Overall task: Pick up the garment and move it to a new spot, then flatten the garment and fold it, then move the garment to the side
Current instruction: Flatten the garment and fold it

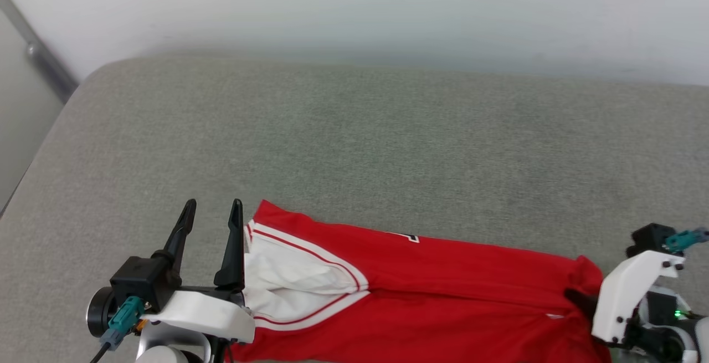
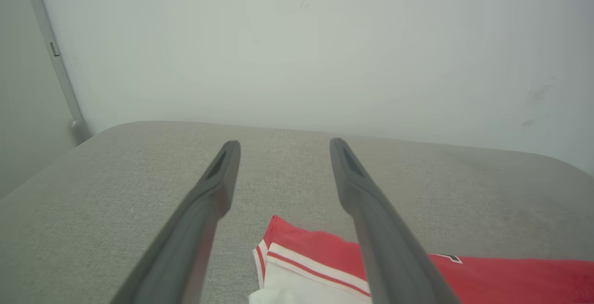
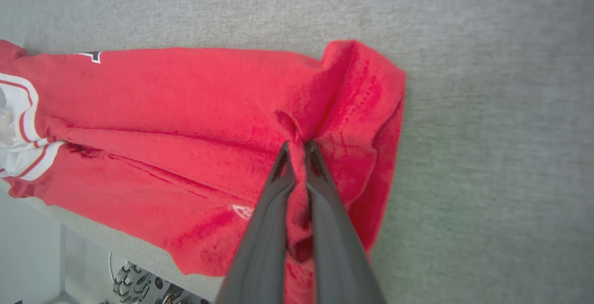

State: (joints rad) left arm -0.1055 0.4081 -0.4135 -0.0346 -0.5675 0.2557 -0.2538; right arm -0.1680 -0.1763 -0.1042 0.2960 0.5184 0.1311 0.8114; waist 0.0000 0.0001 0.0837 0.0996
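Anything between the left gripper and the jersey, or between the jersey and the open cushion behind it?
Nothing visible. The left gripper stands open beside the garment at its white-sleeve end, nothing between. The right gripper is shut on red fabric at the other end. The grey cushion beyond shows no obstacle.

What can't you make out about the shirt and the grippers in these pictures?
Print: head view, one corner shows; the garment's own fold hides the rest.
Garment's near side: head view, cut off by the bottom edge.
Right gripper: right wrist view, bunched cloth hides how many layers it pinches.
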